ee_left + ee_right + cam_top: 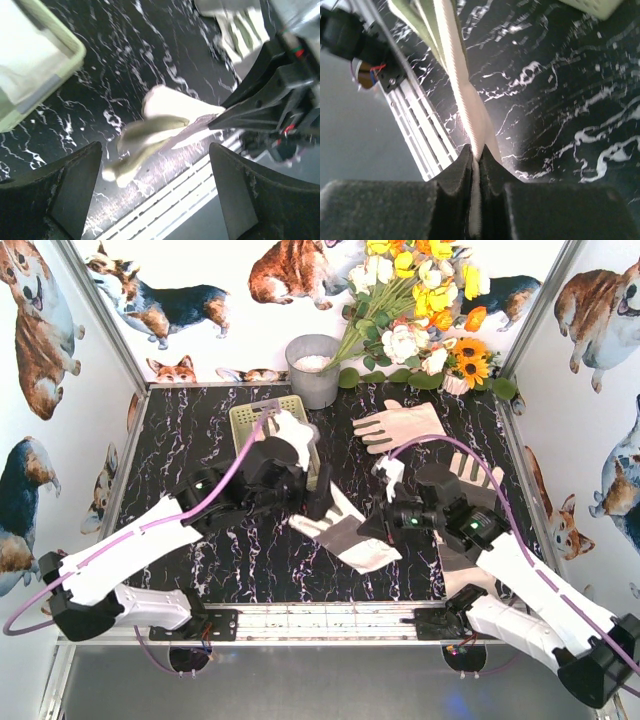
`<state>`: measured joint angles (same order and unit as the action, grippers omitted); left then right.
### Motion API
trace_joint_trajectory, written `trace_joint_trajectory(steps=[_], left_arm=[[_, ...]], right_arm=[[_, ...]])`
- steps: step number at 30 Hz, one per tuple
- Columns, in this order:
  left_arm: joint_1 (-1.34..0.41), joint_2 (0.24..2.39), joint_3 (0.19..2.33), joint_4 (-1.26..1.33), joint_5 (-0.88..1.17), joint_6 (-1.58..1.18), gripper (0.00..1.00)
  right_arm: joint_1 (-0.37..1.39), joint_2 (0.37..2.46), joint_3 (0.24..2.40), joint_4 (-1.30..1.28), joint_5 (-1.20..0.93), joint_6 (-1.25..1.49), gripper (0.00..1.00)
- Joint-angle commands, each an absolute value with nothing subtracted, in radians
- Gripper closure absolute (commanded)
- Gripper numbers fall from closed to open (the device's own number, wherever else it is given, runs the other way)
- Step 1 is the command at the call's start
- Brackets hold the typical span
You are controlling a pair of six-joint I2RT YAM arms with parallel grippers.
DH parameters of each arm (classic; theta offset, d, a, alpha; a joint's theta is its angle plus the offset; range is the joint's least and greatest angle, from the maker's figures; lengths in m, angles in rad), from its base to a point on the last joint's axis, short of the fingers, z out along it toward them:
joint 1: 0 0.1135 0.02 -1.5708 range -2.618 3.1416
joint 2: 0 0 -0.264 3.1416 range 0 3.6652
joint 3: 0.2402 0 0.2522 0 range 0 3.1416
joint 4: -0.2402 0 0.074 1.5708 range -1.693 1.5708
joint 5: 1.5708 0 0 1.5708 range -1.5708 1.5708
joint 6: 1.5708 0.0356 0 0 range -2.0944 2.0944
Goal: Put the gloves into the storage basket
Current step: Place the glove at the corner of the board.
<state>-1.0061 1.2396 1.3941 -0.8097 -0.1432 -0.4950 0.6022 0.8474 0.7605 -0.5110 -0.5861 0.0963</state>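
Observation:
A cream-white glove (345, 530) with grey patches hangs mid-table, and my right gripper (378, 525) is shut on its edge. In the right wrist view the jaws (476, 159) pinch the glove's white hem (465, 90). My left gripper (314, 490) stands open just left of this glove, holding nothing. In its wrist view, its fingers (155, 185) are spread wide above the glove (165, 120). The pale yellow-green storage basket (250, 418) sits at the back left with one glove (292, 430) lying in it. Another glove (400, 425) lies at the back centre, and a third (482, 472) is partly under the right arm.
A grey metal bucket (313, 368) stands behind the basket, and a bunch of artificial flowers (420, 310) leans at the back right. Printed walls close in the black marble table on three sides. A white slotted rail (330, 615) runs along the near edge.

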Motion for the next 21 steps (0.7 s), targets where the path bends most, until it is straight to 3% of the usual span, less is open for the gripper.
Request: trace_joint_trajectory(steps=[1, 7, 13, 21], left_arm=[[-0.983, 1.2, 1.404, -0.744, -0.375, -0.6, 0.17], [-0.976, 1.209, 1.3, -0.629, -0.306, -0.72, 0.17], [-0.976, 1.284, 1.165, -0.526, -0.149, -0.85, 0.17], [-0.976, 1.493, 1.15, -0.408, 0.007, -0.878, 0.25]], right_arm=[[0.606, 0.915, 0.789, -0.474, -0.401, 0.402, 1.0], [0.57, 1.075, 0.773, -0.482, -0.365, 0.573, 1.0], [0.37, 1.147, 0.726, -0.584, -0.333, 0.673, 1.0], [0.309, 1.169, 0.663, -0.632, -0.294, 0.718, 1.0]])
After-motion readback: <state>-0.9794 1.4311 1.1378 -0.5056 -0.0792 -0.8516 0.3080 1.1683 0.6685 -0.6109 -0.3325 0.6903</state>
